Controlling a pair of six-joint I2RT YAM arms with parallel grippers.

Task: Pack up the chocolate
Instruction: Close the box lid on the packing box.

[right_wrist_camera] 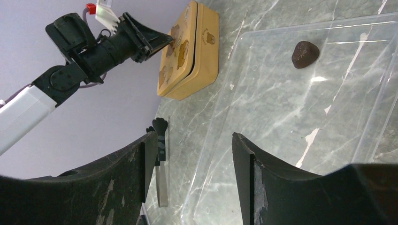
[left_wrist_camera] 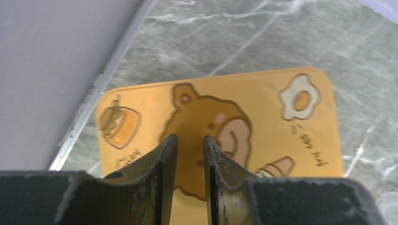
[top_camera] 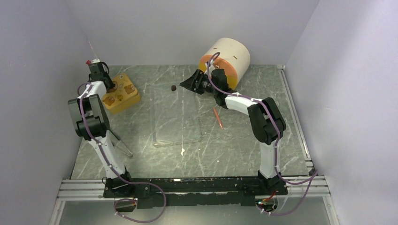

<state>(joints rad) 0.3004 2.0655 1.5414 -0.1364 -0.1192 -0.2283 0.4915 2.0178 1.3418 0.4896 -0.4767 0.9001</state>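
One dark brown chocolate (top_camera: 173, 87) (right_wrist_camera: 305, 54) lies at the far end of a clear flat tray (top_camera: 177, 123) (right_wrist_camera: 281, 122). My right gripper (top_camera: 183, 86) (right_wrist_camera: 195, 136) hovers just right of it, open, with nothing between its fingers. A yellow tin (top_camera: 121, 93) (left_wrist_camera: 263, 98) (right_wrist_camera: 206, 47) with a bear picture sits at the far left, its lid down. My left gripper (top_camera: 112, 86) (left_wrist_camera: 190, 137) (right_wrist_camera: 169, 40) points at the lid. Its jaws stand a narrow gap apart, and only the lid shows through that gap.
A cream and orange drum (top_camera: 227, 61) stands behind the right arm. An orange-red stick (top_camera: 218, 118) lies right of the tray. A small black-handled metal tool (top_camera: 123, 146) (right_wrist_camera: 162, 159) lies near the left arm's base, and a white scrap (top_camera: 182, 151) at the tray's near edge. Walls close in on the left, right and far sides.
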